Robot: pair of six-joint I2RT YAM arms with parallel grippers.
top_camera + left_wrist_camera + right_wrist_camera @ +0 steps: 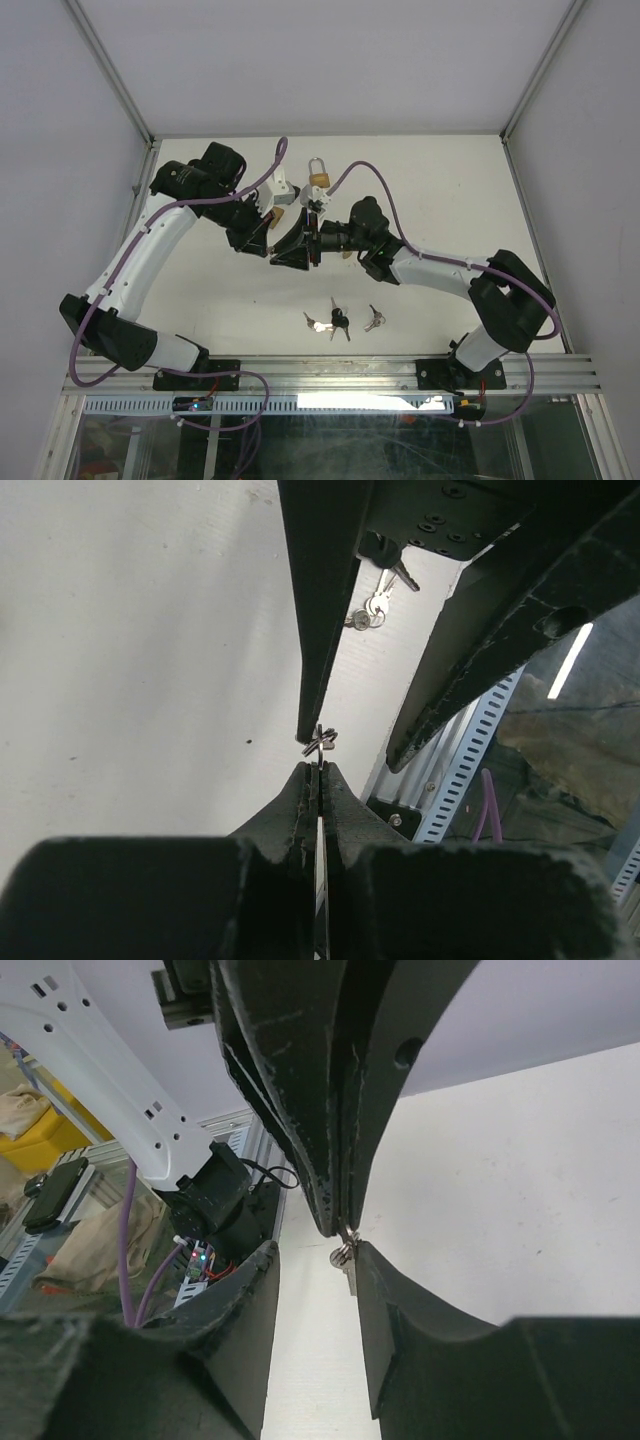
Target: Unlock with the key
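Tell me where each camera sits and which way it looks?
Top: above and behind, looking down at the table, padlock, left arm and right arm.
Left wrist: rides its arm, looking along the left claw, shut on a key.
Right wrist: rides its arm, looking past the open right claw.
Shared: both wrist views show that key and the other claw.

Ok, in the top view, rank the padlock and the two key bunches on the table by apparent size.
Largest: left key bunch, black-headed and spread widest.
Next: padlock.
Smallest: right key bunch, only slightly smaller than the padlock, so treat those two as near alike.
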